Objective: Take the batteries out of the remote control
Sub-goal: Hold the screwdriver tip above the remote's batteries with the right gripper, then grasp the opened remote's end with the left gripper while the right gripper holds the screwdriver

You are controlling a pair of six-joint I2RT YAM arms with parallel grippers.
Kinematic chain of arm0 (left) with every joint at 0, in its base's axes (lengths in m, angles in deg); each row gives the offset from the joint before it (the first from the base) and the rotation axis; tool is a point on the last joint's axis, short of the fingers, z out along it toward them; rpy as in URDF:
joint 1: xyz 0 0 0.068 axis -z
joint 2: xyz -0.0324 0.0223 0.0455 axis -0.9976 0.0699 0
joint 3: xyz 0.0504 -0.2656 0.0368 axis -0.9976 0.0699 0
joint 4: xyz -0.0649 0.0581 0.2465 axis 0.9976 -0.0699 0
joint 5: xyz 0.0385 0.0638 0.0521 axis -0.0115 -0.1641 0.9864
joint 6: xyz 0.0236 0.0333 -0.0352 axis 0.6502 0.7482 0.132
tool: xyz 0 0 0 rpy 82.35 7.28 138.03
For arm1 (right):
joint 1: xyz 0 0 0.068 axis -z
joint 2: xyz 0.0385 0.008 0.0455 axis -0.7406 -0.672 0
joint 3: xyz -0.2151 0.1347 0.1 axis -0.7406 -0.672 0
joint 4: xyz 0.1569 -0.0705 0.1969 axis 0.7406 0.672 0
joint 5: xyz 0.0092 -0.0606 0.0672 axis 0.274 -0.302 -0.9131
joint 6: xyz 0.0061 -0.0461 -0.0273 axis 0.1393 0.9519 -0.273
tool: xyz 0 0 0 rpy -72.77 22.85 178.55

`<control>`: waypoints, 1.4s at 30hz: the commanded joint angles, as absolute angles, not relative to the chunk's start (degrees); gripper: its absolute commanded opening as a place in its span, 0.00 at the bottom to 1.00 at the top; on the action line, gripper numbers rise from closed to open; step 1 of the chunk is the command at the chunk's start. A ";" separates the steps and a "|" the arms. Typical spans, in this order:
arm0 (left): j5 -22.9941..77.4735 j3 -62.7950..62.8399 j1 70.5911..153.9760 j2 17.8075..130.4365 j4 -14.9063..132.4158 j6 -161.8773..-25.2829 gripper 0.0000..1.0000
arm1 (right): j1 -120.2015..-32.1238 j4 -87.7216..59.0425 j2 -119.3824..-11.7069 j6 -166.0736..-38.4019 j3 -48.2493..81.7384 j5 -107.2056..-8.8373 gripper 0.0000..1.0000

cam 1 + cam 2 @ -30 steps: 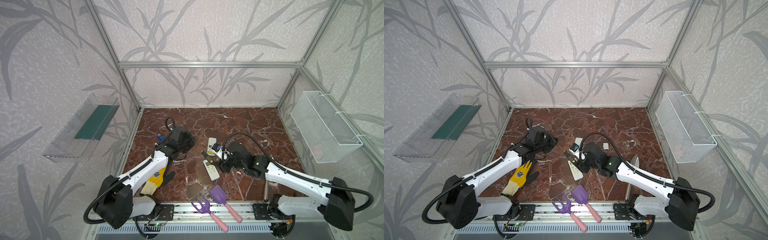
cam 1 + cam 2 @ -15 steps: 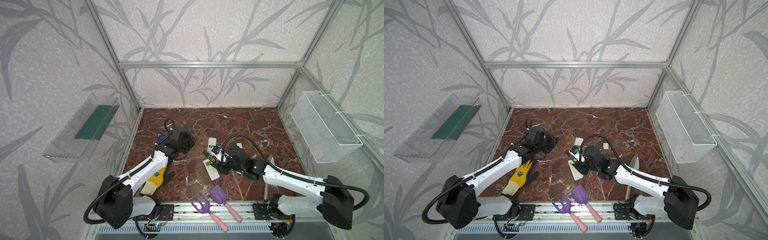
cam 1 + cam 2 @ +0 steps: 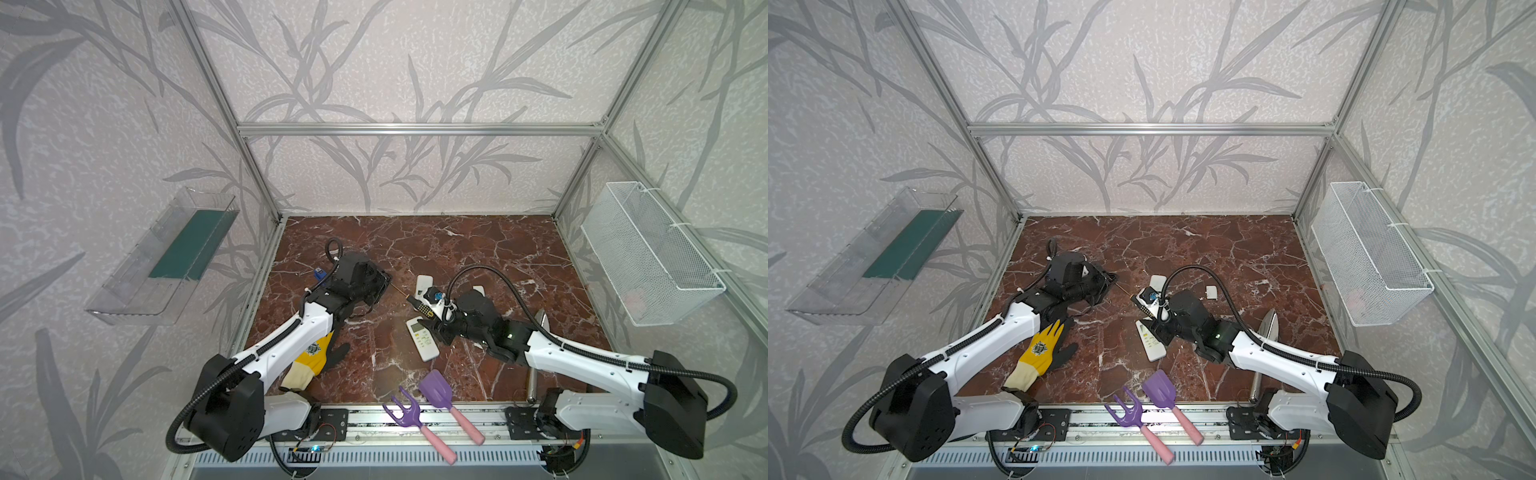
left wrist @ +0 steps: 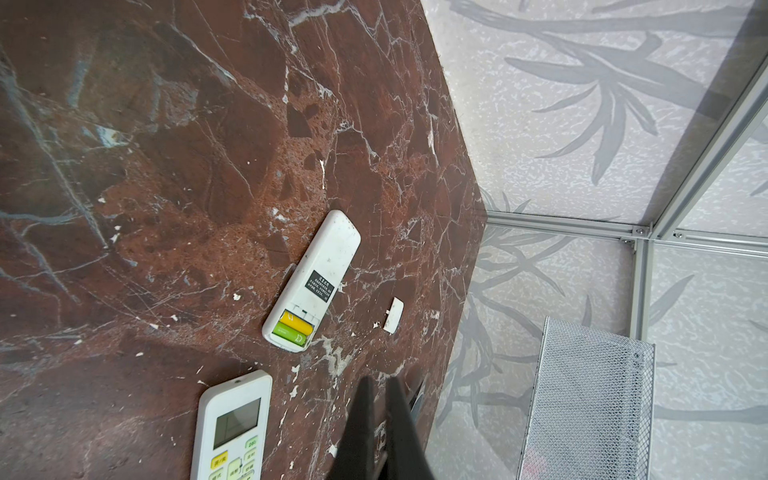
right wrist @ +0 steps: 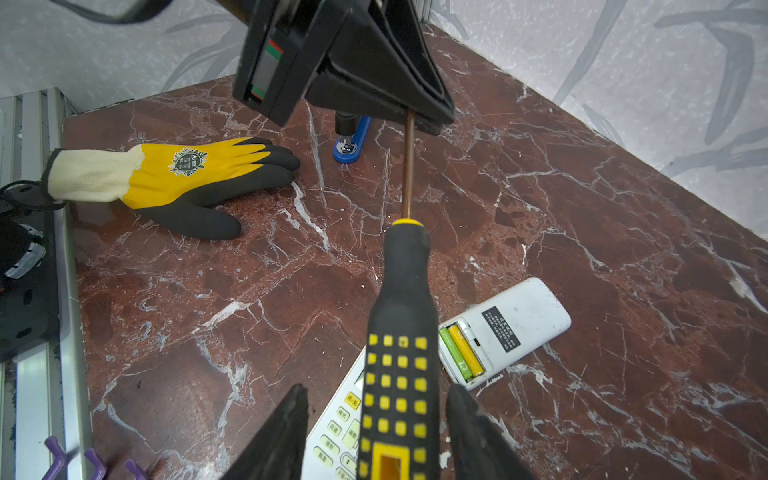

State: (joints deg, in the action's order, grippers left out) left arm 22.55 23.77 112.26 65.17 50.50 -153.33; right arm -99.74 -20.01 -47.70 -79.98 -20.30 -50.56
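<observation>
Inside the remote (image 4: 328,253), two batteries (image 4: 292,329) lie side by side, crosswise.

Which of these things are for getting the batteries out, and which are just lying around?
For the job: open remote, batteries in it, screwdriver, left gripper holding its shaft, right gripper open around its handle.

Just lying about: glove, blue stapler, purple fork, purple shovel, battery cover, face-up remote for now.
</observation>
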 commanded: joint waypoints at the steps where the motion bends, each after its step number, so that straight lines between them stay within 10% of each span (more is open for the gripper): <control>1: 21.01 24.67 111.75 63.04 52.37 -155.15 0.00 | -98.74 -22.63 -47.43 -80.05 -20.68 -51.37 0.52; 31: 17.89 26.89 110.42 64.01 56.82 -157.19 0.00 | -95.50 -25.41 -48.40 -78.96 -20.27 -58.52 0.34; 42: 17.71 27.81 110.32 64.99 58.20 -157.14 0.00 | -95.48 -23.64 -48.10 -77.62 -19.67 -60.19 0.00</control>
